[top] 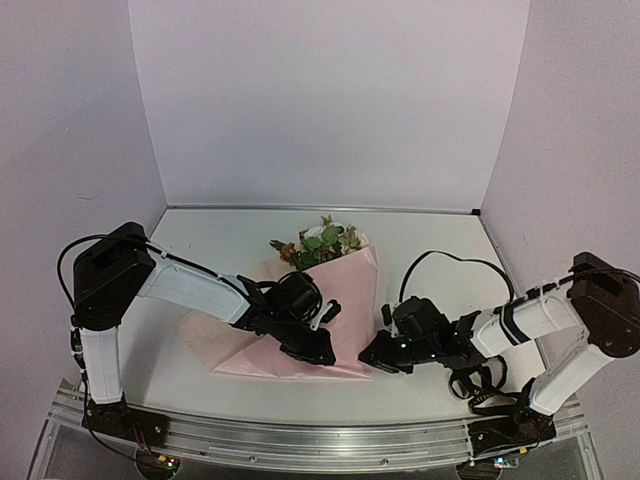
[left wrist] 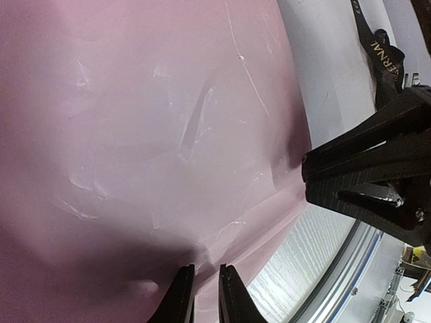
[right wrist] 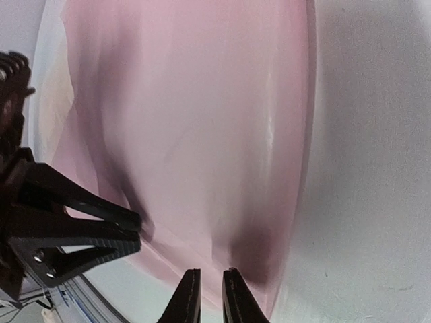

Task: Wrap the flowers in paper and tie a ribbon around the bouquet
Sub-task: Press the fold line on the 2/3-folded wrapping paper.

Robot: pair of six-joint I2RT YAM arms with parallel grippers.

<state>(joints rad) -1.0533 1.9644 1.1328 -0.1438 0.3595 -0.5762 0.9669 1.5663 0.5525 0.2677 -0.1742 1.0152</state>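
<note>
**A:** Where is the bouquet (top: 325,300)?

**B:** Flat on the desk (top: 230,240), flowers (top: 320,243) pointing away. The left tool (left wrist: 205,296) and right tool (right wrist: 209,296) are clenched nearly shut at the paper (left wrist: 135,134)'s near edge. I can't tell if they pinch it.

**A:** Advice?

**B:** Hold the fold snug and press gently before reaching for the ribbon (left wrist: 380,50).

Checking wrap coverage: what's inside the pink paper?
Rose heads and leaves of the flowers poke out the far end of the paper. Stems are covered, not visible.

flowers (top: 320,243): in paper (top: 345,295), at its far end | paper: on table (top: 220,245) | left gripper (top: 320,352): on paper's near part | right gripper (top: 372,357): at paper's right corner
</note>
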